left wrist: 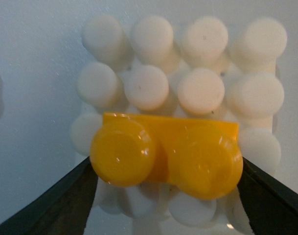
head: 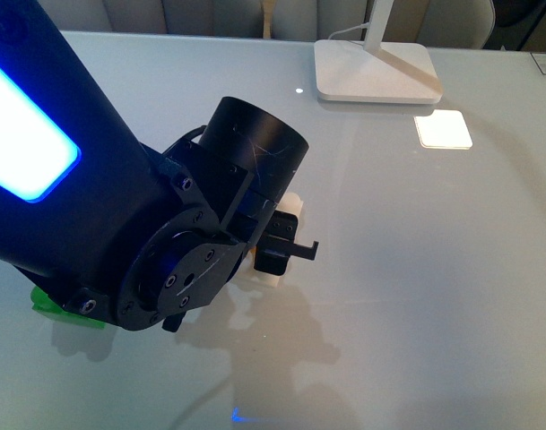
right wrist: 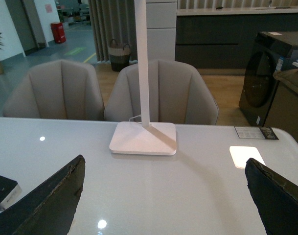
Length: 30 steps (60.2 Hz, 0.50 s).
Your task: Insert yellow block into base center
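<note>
Yellow plastic fills the middle of the left wrist view: the yellow block, with two round studs, sits between the two dark fingers of the left gripper, which are opening at its two short ends. Under it lies the base, a white plate with rows of round studs; the block covers the studs of the third row, near the centre. I cannot tell if it is already pushed down or only resting on them.

From the front, the big black left arm hides nearly all of this; only small white parts of the base show around the gripper, near the middle of the table.

A green brick peeks out under the arm near the left edge. A white lamp foot stands by the far edge.

The right gripper is spread wide, with nothing between its fingers.
</note>
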{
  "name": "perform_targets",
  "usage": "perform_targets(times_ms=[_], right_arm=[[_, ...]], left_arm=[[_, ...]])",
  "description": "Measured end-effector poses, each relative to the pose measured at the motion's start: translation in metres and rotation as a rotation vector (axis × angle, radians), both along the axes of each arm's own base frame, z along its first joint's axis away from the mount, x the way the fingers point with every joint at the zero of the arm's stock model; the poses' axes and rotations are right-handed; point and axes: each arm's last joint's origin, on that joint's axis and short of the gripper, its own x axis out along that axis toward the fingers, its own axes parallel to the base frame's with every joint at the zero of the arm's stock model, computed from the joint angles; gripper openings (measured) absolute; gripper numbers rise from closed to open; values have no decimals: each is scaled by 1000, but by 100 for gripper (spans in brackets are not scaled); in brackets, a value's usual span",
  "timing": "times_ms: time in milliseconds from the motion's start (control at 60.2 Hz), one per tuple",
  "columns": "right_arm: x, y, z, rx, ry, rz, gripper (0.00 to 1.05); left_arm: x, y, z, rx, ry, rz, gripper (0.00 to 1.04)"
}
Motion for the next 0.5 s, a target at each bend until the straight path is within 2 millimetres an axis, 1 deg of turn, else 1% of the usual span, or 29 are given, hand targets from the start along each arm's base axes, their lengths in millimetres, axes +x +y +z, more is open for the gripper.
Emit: perform_targets(times_ms=[100, 116, 199, 332, 448, 498], right_arm=[[0, 0, 0, 0, 0, 0, 96], [0, 0, 0, 0, 0, 0, 96], [0, 0, 0, 0, 0, 0, 96], [0, 0, 0, 0, 0, 0, 96], [0, 0, 0, 0, 0, 0, 96], [0, 0, 0, 0, 0, 0, 96]], left_arm=[[-1, 1, -1, 8, 7, -4, 98], [-1, 1, -1, 8, 7, -6, 99], [-2, 1, 1, -1, 13, -11, 97], [-4, 3, 8, -11, 18, -17, 97], [-6, 5, 20, -30, 19, -22, 97], [-6, 9, 30, -42, 9, -16, 97]])
